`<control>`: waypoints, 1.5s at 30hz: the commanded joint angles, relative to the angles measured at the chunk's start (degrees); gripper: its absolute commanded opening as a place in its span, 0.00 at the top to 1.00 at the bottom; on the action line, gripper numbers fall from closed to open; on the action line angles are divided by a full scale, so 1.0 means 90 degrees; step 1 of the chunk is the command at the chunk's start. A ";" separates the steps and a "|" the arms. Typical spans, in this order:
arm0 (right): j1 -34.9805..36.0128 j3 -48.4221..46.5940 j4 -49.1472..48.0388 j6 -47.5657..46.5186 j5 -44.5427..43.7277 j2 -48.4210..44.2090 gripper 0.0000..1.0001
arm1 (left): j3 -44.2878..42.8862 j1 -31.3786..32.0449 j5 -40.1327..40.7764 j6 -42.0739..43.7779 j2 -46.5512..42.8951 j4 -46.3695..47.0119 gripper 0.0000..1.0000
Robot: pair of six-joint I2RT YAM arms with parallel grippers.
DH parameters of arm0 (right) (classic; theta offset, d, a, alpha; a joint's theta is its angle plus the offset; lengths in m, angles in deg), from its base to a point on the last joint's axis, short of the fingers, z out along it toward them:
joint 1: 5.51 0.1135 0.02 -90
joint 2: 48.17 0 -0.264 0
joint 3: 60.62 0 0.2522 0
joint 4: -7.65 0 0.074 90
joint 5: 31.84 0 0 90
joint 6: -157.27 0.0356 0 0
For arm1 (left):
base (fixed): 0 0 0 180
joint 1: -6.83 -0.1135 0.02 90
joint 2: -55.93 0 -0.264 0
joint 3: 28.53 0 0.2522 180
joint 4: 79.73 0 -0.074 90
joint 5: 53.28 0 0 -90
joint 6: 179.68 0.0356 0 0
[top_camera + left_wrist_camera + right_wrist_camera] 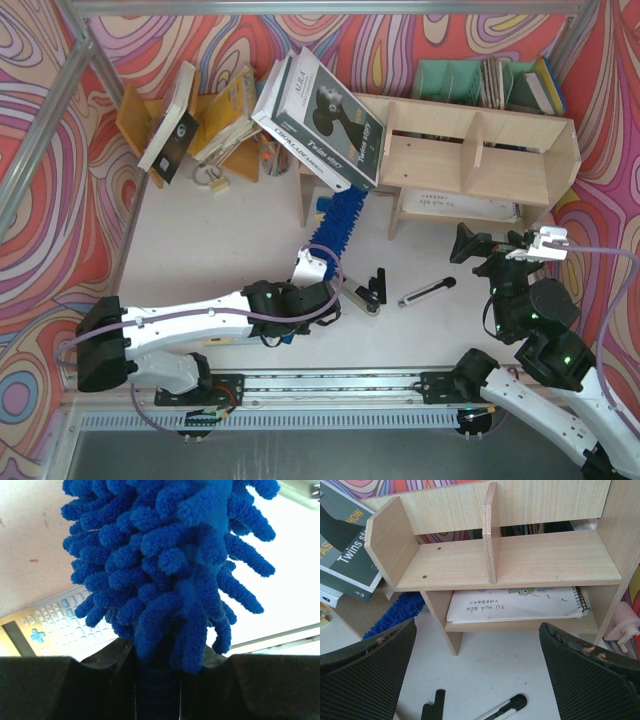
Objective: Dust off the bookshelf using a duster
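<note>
The left hand [308, 270] is clamped on the long bright-blue fluffy microfibre duster [338, 220] at its handle end, with the arm stretched low and rightward across the white table [220, 235]. The right hand [482, 253] is raised with its fingers spread wide and empty. It faces the wide pale plywood two-tier bookshelf [470, 150]. The duster's tip lies under the shelf's left end, beneath a tilted grey-and-white book [325, 105].

Leaning books [322, 118], orange-brown book rack [218, 108], green file holder [445, 80], utility knife [427, 292] on white tabletop [220, 240]
</note>
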 commanded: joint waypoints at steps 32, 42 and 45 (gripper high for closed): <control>0.0025 0.0040 -0.0021 -0.0032 -0.0049 -0.0162 0.01 | 0.0463 -0.0997 0.0209 -0.0412 -0.0349 -0.0186 1.00; 0.0026 0.0040 -0.0036 -0.0027 -0.0049 -0.0179 0.01 | -0.0229 -0.0996 0.0963 -0.0145 -0.1159 -0.0835 1.00; 0.0026 0.0040 -0.0037 -0.0028 -0.0049 -0.0172 0.01 | -0.0168 -0.0996 0.0882 -0.0185 -0.1056 -0.0761 1.00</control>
